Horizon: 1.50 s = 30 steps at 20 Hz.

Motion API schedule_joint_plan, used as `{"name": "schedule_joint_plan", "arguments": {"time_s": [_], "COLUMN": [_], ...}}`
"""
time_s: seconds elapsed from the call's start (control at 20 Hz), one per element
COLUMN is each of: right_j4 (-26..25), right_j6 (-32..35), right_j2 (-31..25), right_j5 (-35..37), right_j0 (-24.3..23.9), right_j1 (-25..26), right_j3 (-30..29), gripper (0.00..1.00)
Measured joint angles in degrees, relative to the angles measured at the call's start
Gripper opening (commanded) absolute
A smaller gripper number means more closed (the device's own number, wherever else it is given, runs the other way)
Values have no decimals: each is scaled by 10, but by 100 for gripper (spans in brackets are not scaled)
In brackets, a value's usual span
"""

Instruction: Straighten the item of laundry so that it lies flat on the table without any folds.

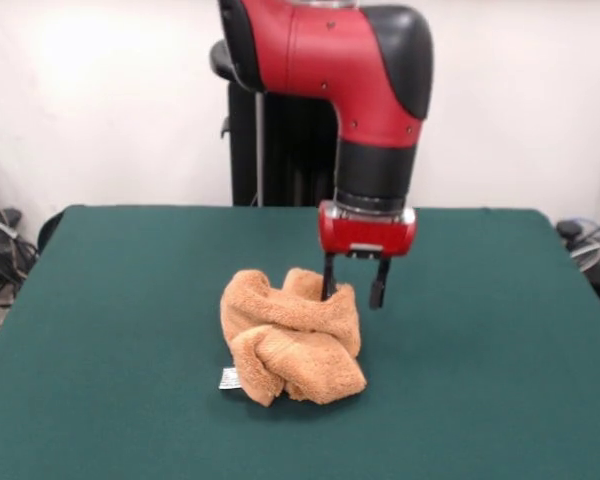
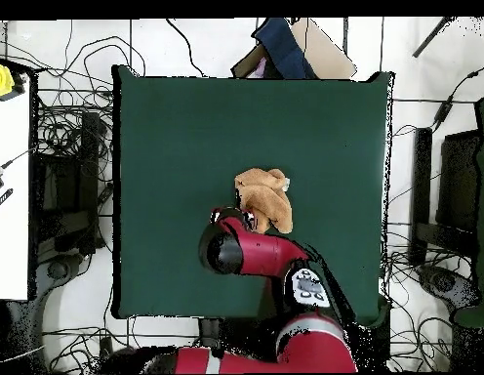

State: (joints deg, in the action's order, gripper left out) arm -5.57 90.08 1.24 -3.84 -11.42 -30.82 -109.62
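At centre frame: you see the towel [image 1: 292,335] bunched in a lump on the green bench [image 1: 100,330], a little below the middle of the front view.
Towel shape: it is crumpled, with thick rolled folds crossing one another; no part of it lies flat.
Tag: a small white care tag [image 1: 228,378] sticks out at the lump's lower left edge, resting on the bench.
Claw: your claw [image 1: 353,285] hangs just above the towel's upper right part, its two dark fingers [image 1: 379,284] spread apart and holding nothing; the tip of the finger on the left of the front view meets the cloth's upper edge, the other one sits just off the towel.
Arm: the red and black arm [image 1: 365,70] drops in from the top of the front view.
Overhead: the towel [image 2: 264,199] lies right of the bench's [image 2: 168,137] centre, with the arm [image 2: 256,252] just below it in the frame.
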Motion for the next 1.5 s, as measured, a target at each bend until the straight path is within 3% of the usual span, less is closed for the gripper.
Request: {"name": "schedule_joint_plan", "arguments": {"time_s": [0.45,0.5,0.7,0.95,1.5], "right_j4": [-5,-6,-8,-7,35], "right_j6": [0,0,0,0,0], "right_j2": [33,35,35,34,29], "right_j5": [-95,-102,-104,-61,307], "right_j0": [14,15,11,19,29], "right_j1": [64,68,70,27,-164], "right_j3": [17,17,17,0,-35], "gripper": [100,0,0,0,0]}}
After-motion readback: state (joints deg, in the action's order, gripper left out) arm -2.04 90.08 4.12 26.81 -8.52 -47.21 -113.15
